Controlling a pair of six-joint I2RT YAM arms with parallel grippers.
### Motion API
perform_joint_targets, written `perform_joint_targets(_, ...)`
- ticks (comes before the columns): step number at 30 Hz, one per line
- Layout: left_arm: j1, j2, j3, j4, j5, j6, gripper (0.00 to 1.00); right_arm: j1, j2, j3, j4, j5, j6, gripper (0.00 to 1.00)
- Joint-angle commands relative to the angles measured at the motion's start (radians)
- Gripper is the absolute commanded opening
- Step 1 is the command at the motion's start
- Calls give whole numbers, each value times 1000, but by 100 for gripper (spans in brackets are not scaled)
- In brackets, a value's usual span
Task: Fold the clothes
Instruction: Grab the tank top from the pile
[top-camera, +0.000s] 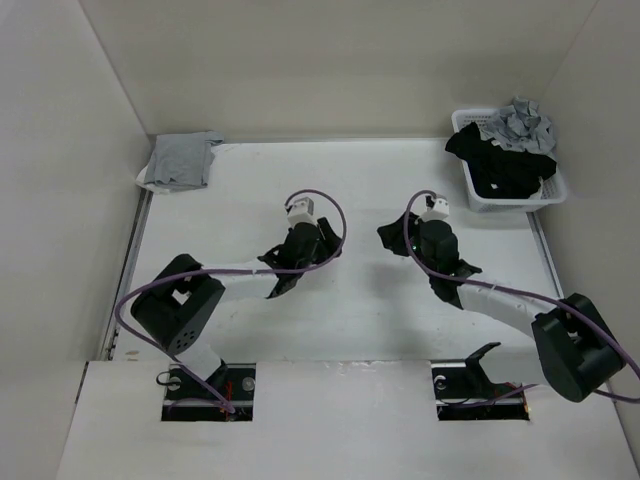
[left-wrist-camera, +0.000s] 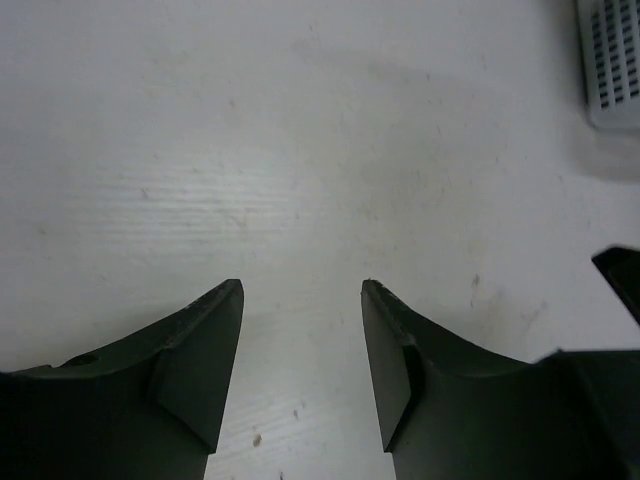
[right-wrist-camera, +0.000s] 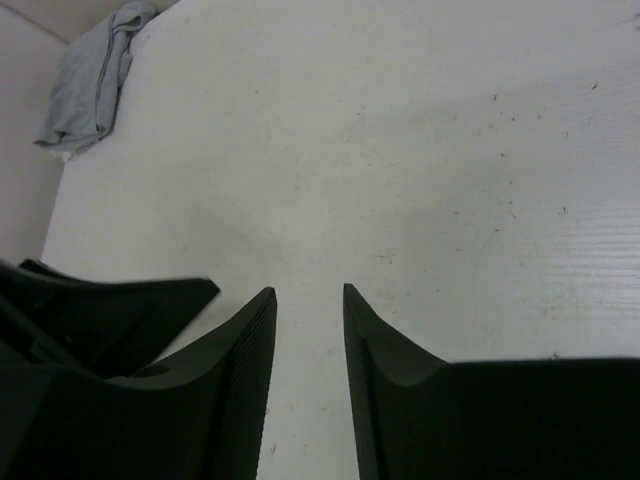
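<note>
the left gripper (left-wrist-camera: 302, 285) is hanging half open and the right gripper (right-wrist-camera: 308, 290) is standing parted a little less, both empty over the white table (top-camera: 380, 330). the black t-shirt (top-camera: 500, 168) is lying crumpled in the white basket (top-camera: 470, 190) at the far right corner, well apart from both but nearer the right one. to my eye the right arm should be reaching in and pinching black fabric only, leaving the mottled cloth (top-camera: 520, 125) behind.

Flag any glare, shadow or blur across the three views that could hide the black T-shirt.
Top external: even, sharp light, but the black soft-fabric T-shirt in the white slotted plastic basket is a featureless dark mass. Left wrist: mild glare on the white table; left gripper underexposed. Right wrist: right gripper likewise dark; crumpled grey garment clear.
</note>
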Motion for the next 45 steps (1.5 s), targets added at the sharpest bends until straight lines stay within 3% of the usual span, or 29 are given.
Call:
perform_joint_targets(1, -69, -30, -26, 25, 43, 44, 50, 17, -3, 35, 33, 61, -50, 40)
perform_joint_targets(4, -152, -17, -32, 34, 77, 60, 50, 17, -34, 110, -59, 64, -66, 36)
perform_joint_targets(7, -221, 2, -32, 74, 83, 118, 48, -5, -60, 217, -178, 80, -89, 14)
perform_joint_targets(8, -233, 3, -38, 92, 83, 133, 47, -21, -63, 240, -200, 87, -91, 11)
perform_joint_targets(11, -263, -17, -64, 143, 102, 164, 37, -112, -63, 332, -286, 94, -103, 2)
perform_joint_targets(13, -290, -39, -86, 187, 120, 208, 17, -280, -33, 447, -379, 120, -114, 0)
perform_joint_targets(16, -310, -59, -90, 183, 117, 219, 10, -437, 41, 547, -429, 117, -99, 0)
perform_joint_targets(20, -329, -83, -101, 193, 114, 233, 14, -607, 225, 725, -496, 85, -99, 8)
perform_joint_targets(25, -310, -94, -118, 206, 119, 224, 31, -764, 459, 916, -536, 35, -93, 37)
perform_joint_targets(30, -287, -97, -129, 213, 123, 207, 36, -827, 634, 1046, -596, 18, -103, 44)
perform_joint_targets(37, -261, -82, -132, 224, 154, 176, 36, -847, 788, 1130, -593, 2, -112, 44)
perform_joint_targets(40, -255, -76, -132, 233, 163, 169, 36, -847, 819, 1148, -585, 10, -102, 39)
perform_joint_targets(42, -254, -73, -132, 239, 172, 164, 36, -847, 837, 1155, -559, 2, -96, 32)
perform_joint_targets(45, -254, -63, -129, 241, 182, 161, 36, -842, 845, 1152, -527, -13, -94, 8)
